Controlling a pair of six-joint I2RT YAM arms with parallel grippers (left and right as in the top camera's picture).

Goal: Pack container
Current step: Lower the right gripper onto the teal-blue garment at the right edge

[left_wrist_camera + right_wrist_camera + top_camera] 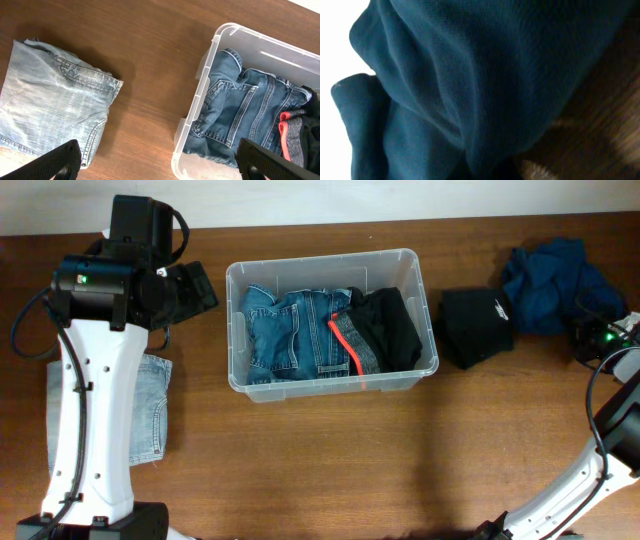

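The clear plastic container point(232, 330) stands mid-table and holds folded blue jeans point(290, 330) and a black garment with a red stripe point(390, 325). My left gripper point(198, 288) is open and empty, hovering just left of the container. In the left wrist view its fingers point(162, 170) are over the light-denim garment and the container, with bare wood between them. My right gripper point(592, 336) is at the far right against a dark teal garment point(548, 278). That teal cloth point(470, 75) fills the right wrist view and hides the fingers.
A folded light-denim garment point(150, 405) lies at the left under my left arm; it also shows in the left wrist view point(50, 105). A black folded garment point(478, 326) lies between the container and the teal one.
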